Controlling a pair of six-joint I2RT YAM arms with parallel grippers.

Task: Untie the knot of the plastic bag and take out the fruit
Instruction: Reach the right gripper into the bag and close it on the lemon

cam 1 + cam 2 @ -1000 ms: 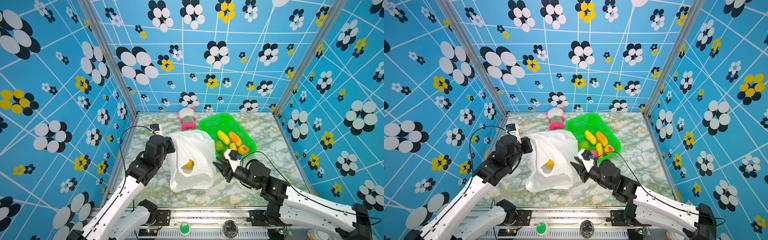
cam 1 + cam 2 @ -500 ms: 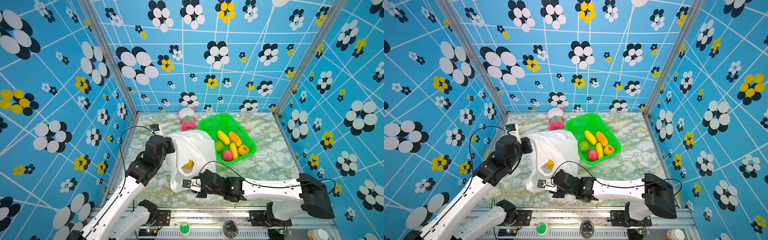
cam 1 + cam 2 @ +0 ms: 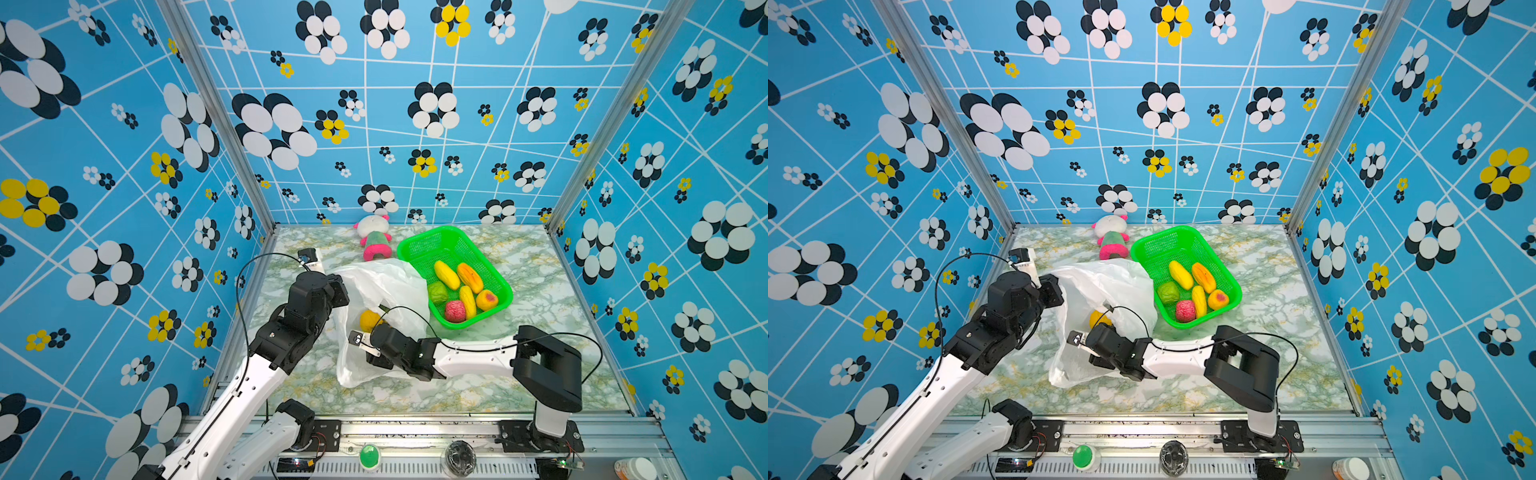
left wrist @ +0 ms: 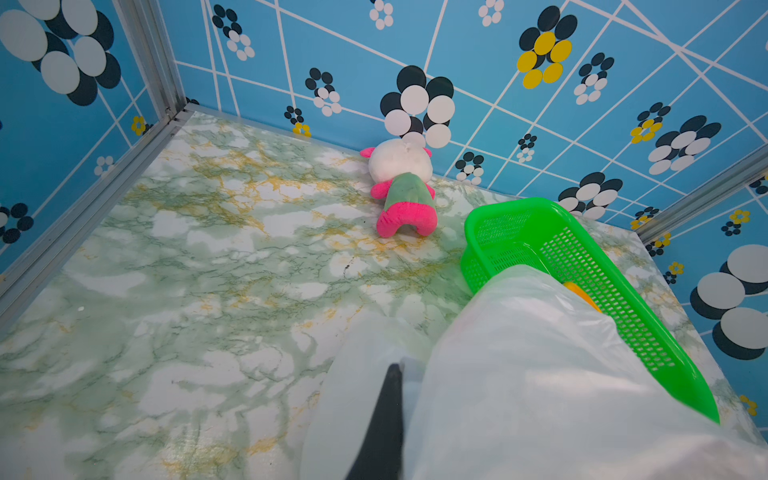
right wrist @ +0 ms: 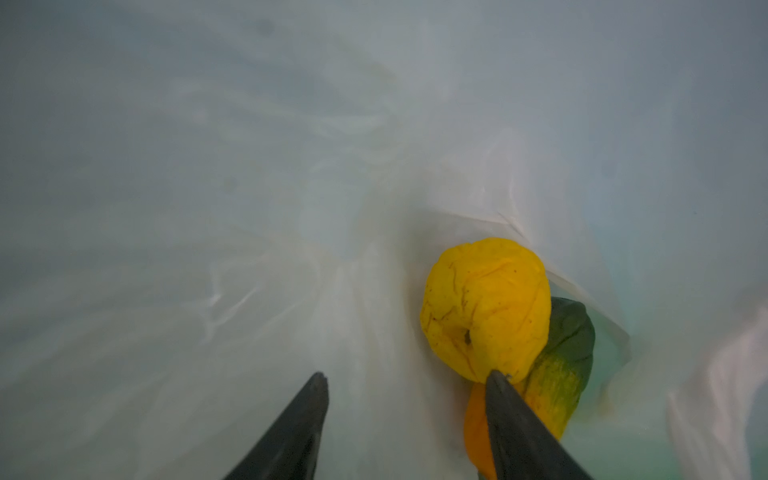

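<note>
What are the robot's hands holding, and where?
The left gripper pinches the plastic bag at its open edge. The right gripper, open inside the bag, holds nothing.

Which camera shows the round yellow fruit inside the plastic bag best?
The right wrist view: the yellow fruit sits close and sharp inside the bag. Both top views show only a small yellow patch in the bag's mouth. The left wrist view shows the bag's outside, not this fruit.

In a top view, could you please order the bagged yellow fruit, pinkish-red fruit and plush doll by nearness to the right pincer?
1. Yellow fruit, inside the plastic bag, beside the right pincer.
2. Pinkish-red fruit, near end of the green basket.
3. Plush doll, by the back wall.
</note>
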